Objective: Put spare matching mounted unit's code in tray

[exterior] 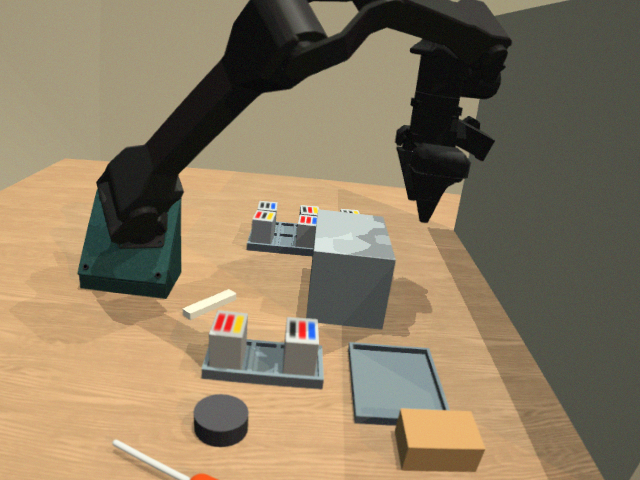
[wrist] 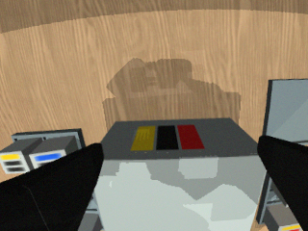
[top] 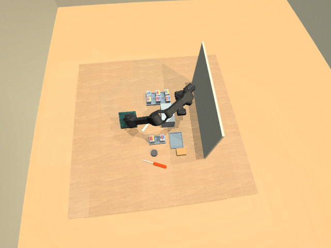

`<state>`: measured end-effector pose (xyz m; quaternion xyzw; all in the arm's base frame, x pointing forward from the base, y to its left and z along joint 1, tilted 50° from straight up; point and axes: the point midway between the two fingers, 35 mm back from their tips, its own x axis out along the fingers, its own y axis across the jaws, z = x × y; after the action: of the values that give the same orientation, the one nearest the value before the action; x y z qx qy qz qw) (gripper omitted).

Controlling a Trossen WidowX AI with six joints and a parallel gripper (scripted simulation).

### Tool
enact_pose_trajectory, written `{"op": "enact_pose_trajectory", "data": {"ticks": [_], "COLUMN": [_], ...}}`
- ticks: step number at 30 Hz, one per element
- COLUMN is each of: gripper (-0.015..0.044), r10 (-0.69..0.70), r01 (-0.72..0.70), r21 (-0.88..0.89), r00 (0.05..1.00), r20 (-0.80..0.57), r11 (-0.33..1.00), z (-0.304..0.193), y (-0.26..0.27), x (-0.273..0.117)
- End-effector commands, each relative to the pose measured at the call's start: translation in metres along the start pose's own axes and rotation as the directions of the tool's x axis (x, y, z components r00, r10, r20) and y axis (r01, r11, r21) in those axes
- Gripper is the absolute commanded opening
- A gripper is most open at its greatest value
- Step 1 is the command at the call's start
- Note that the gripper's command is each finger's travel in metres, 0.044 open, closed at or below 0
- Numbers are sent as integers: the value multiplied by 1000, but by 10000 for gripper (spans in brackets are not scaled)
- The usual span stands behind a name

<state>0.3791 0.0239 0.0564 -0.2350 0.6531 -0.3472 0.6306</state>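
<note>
The mounted unit is a grey box (top: pixel 168 124) (exterior: pixel 354 232) (wrist: pixel 178 192). Its back face shows in the wrist view with a code (wrist: pixel 166 138) of yellow, black and red bars from left to right, seen from above over the top edge. My gripper (exterior: pixel 418 209) (wrist: pixel 180 147) is open and empty, high above and behind the box, pointing down. A red-black-yellow spare (top: pixel 148 99) (exterior: pixel 263 227) stands at the near left of the back rack (exterior: pixel 279 249). The front rack (exterior: pixel 263 379) holds a red-red-yellow spare (exterior: pixel 227 343) and a black-red-blue spare (exterior: pixel 301 348). The tray (top: pixel 176 140) (exterior: pixel 395 382) (wrist: pixel 291 106) is empty.
A tall dark panel (top: pixel 207 98) (exterior: pixel 558 206) stands behind the box. An orange block (top: pixel 181 151) (exterior: pixel 439 431) touches or nearly touches the tray. A dark puck (top: pixel 153 153) (exterior: pixel 221 418), a screwdriver (top: pixel 160 165) and a white bar (top: pixel 145 127) (exterior: pixel 209 303) lie around the front rack.
</note>
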Motion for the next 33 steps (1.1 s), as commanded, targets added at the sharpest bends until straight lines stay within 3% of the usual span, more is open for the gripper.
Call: {"op": "enact_pose_trajectory", "data": {"ticks": [1, 11, 15, 20, 24, 27, 33], "gripper": [440, 440, 440, 440, 440, 440, 440], "r10": [-6, -5, 23, 39, 29, 9, 4], "r01": [6, 5, -20, -25, -13, -5, -4], "r21": [12, -5, -330, -729, -939, -997, -1000], "r00": [1000, 1000, 1000, 999, 1000, 1000, 1000], "r20": [1, 1, 6, 2, -3, -5, -4], "r11": [1000, 1000, 944, 684, 344, 79, 20], "z": [2, 0, -38, -107, -170, -213, -223], "y": [-2, 1, 51, 107, 137, 147, 149], "x": [-1, -1, -11, -16, -10, -1, 2]}}
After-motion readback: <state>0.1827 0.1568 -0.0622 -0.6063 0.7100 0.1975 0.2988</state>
